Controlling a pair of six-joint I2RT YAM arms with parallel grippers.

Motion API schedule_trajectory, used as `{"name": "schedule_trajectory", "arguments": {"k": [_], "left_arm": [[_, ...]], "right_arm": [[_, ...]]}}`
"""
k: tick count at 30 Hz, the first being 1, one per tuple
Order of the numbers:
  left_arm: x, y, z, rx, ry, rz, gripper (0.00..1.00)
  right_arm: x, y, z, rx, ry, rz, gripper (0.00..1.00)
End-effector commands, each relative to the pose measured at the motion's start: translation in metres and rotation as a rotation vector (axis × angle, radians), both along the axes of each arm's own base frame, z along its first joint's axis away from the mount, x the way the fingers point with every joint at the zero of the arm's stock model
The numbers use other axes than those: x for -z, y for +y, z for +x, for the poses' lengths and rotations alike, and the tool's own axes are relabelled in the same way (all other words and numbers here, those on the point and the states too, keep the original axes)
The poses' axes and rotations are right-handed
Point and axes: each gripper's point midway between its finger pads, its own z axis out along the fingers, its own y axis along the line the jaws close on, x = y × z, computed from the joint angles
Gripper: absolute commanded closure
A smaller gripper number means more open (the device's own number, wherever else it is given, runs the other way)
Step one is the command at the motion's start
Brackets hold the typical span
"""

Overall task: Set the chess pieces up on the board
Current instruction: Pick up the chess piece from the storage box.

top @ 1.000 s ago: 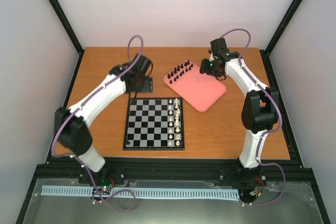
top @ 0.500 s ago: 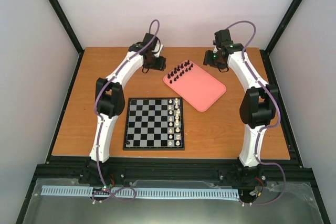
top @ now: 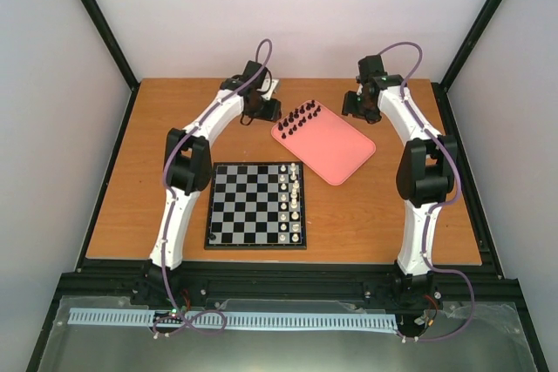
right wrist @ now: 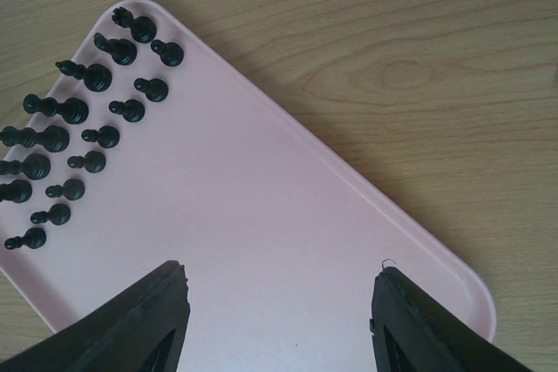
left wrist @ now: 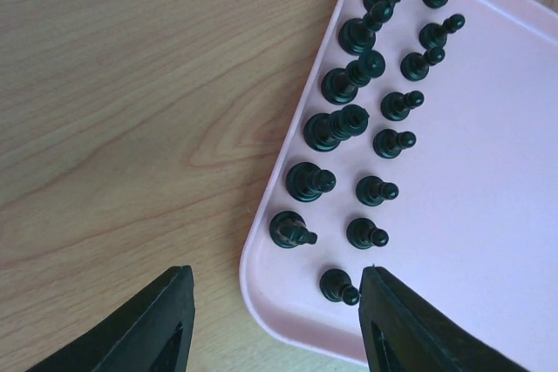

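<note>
Step in hand: first pickup of the black side. The chess pieces (top: 298, 117) stand in two rows on the pink tray (top: 340, 156), at its 10 o'clock corner; the tray lies at 1 o'clock from the board (top: 244, 206). The white pieces (top: 294, 202) fill the board's two files at 3 o'clock; the files at 9 o'clock look unfilled.

Left gripper (left wrist: 275, 278): released, holding nothing; positioned over the tray corner, at 9 o'clock of the rows. Right gripper (right wrist: 279, 274): released, empty; positioned over the tray, at 3 o'clock of the rows.

Next move, by judgement: centre the left jaws on the end knight (left wrist: 338, 286); neighbours stand close, so descend straight; grip lightly; carry it to the board's 9 o'clock side.
</note>
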Motion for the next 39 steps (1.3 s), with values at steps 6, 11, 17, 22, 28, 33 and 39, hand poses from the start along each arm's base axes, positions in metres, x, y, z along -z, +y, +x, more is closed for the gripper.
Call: {"name": "schedule_trajectory", "arguments": {"k": [6, 11, 17, 22, 28, 33, 39], "left_arm": [[0.011, -0.03, 0.004, 0.045, -0.019, -0.027, 0.49], [0.015, -0.036, 0.004, 0.045, -0.013, -0.036, 0.5], [0.023, -0.035, 0.008, 0.016, -0.01, -0.025, 0.54], [0.03, -0.037, 0.011, 0.006, -0.005, -0.027, 0.58], [0.034, -0.036, 0.011, 0.003, -0.003, -0.02, 0.59], [0.036, -0.036, 0.011, 0.003, 0.003, -0.02, 0.59], [0.04, -0.035, 0.01, 0.001, 0.012, -0.015, 0.64]], "right_arm": [[0.01, -0.006, 0.0, -0.01, 0.021, -0.032, 0.33], [0.013, -0.007, 0.001, -0.008, 0.026, -0.032, 0.33], [0.015, -0.009, 0.001, -0.007, 0.032, -0.035, 0.33], [0.016, -0.011, 0.001, -0.005, 0.035, -0.036, 0.33], [0.016, -0.014, 0.001, -0.001, 0.036, -0.039, 0.33], [0.016, -0.014, 0.002, 0.0, 0.036, -0.036, 0.33], [0.017, -0.015, 0.001, 0.001, 0.04, -0.037, 0.33]]}}
